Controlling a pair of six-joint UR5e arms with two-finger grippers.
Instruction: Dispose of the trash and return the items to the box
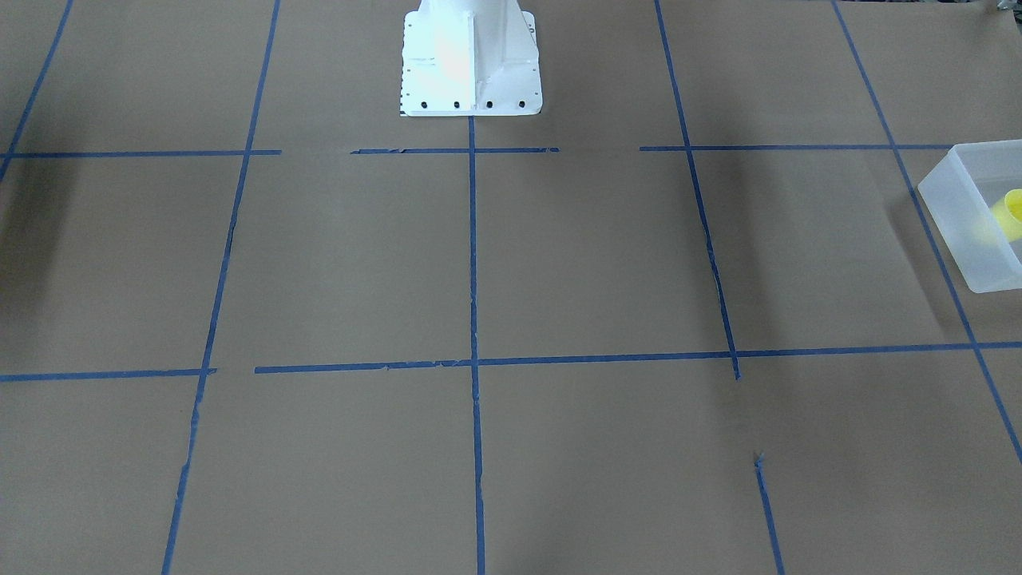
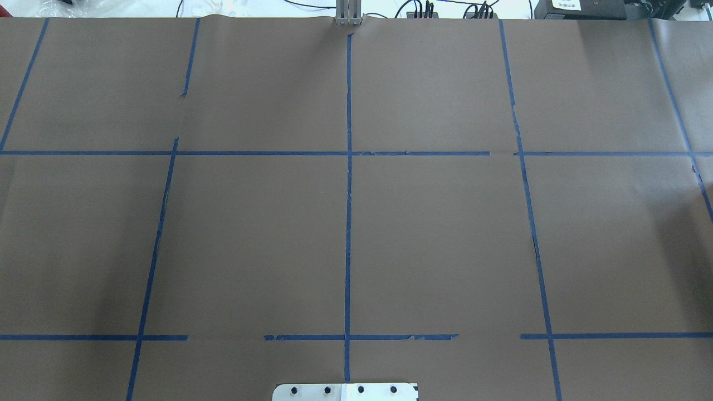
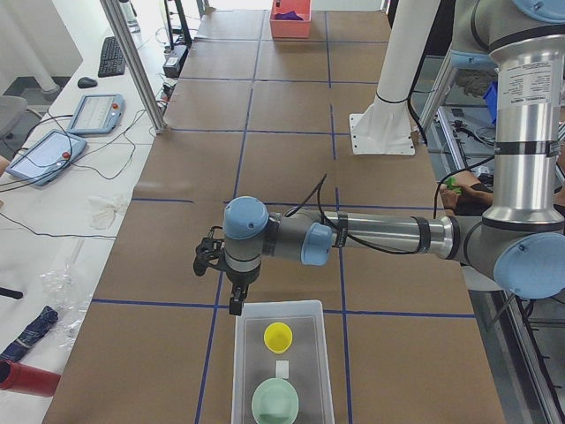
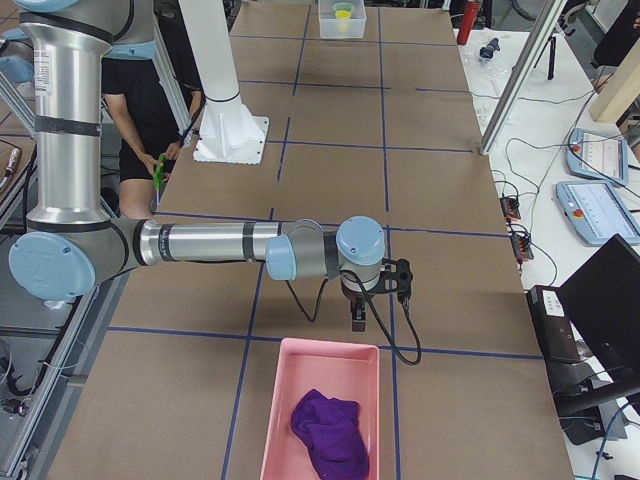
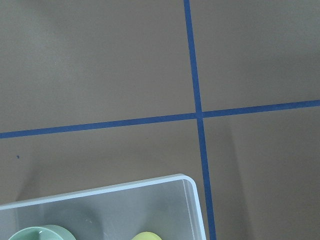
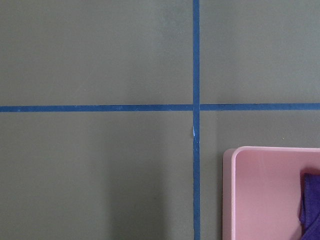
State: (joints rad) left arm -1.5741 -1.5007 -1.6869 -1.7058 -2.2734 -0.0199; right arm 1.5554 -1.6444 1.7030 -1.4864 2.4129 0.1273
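The yellow cup (image 3: 278, 336) sits in the box (image 3: 324, 353) by the green bowl (image 3: 275, 402); the left gripper (image 3: 237, 305) hangs beside the rim, fingers' state I cannot tell, likewise the right gripper; a careless descent could clip the rim, shoving the box along the table (image 3: 282, 159).

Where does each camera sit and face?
Front-facing: across the table, facing the robot base; box, yellow cup at right.
Overhead: behind the robot, facing forward; only base shows.
Exterior left: table's end; left arm, left claw by box.
Exterior right: opposite end; right arm, right claw by pink bin.
Left wrist: down on box corner; no body.
Right wrist: down on pink bin corner; no body.
Side views share the base.
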